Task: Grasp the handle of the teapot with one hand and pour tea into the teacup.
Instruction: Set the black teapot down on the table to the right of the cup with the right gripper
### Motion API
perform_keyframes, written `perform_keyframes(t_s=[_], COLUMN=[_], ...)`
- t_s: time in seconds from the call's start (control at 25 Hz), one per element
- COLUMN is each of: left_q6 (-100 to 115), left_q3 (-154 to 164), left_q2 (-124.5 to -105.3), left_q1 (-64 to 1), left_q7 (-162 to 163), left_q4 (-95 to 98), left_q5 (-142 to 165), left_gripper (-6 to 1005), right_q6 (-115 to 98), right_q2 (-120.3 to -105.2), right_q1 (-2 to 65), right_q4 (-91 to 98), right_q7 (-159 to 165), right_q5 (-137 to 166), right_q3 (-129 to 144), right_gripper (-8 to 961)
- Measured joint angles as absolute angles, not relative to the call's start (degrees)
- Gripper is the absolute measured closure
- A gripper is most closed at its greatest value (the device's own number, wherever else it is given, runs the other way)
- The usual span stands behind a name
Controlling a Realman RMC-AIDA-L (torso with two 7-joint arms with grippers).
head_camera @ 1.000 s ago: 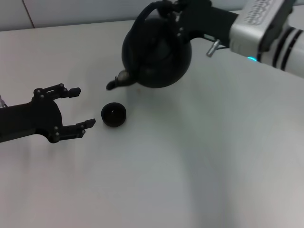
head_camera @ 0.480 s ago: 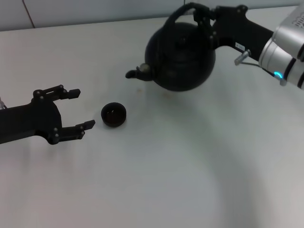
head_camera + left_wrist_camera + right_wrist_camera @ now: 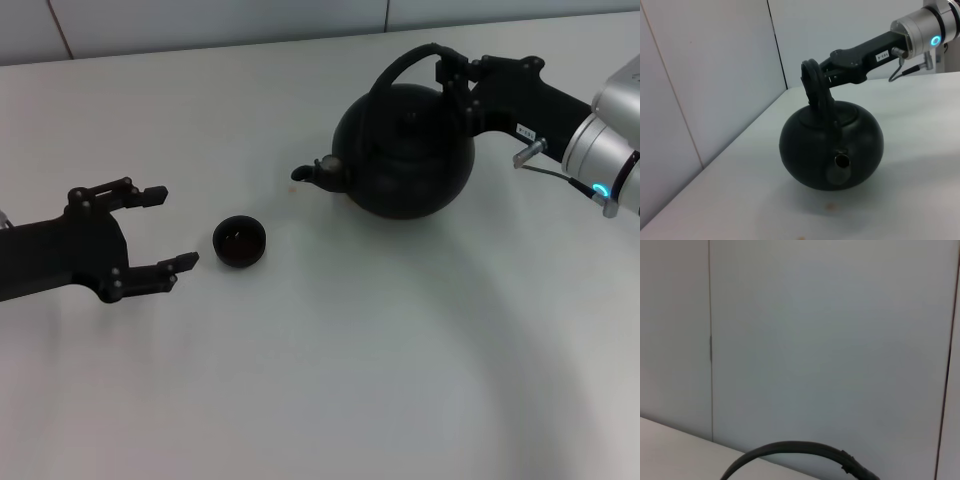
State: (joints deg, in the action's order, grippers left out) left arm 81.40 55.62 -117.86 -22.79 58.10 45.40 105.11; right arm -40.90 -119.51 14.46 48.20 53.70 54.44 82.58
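We see soft, even, bright light; faint diffuse shadows lie under the teapot; edges look slightly soft throughout.

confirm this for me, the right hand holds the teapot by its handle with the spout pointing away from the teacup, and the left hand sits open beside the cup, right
One detail is off: the spout points toward the teacup, not away from it, as the head view shows. The rest holds: the right hand grips the teapot by its handle, and the left hand sits open beside the cup.
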Motion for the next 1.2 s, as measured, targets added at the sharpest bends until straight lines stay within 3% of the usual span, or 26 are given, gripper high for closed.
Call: perform_keyframes(t_s=[0.96, 1.2], left_q6=[81.8, 81.8], left_q3=[55.7, 55.7], left_q2=[-117.95, -117.94], left_q1=[-22.6, -22.6], left_q7=[58.3, 58.3], left_q4=[46.2, 46.3], left_q5=[105.1, 105.1], left_gripper=[192, 192], right_q6=[-40.1, -39.9], right_q2=[-119.29, -119.27], right_q1=[15.6, 15.2], right_q4=[45.2, 45.5], right_q7=[56.4, 57.5], right_q5=[54.4, 54.7], right_q3=[81.7, 81.3], right_gripper=[844, 740])
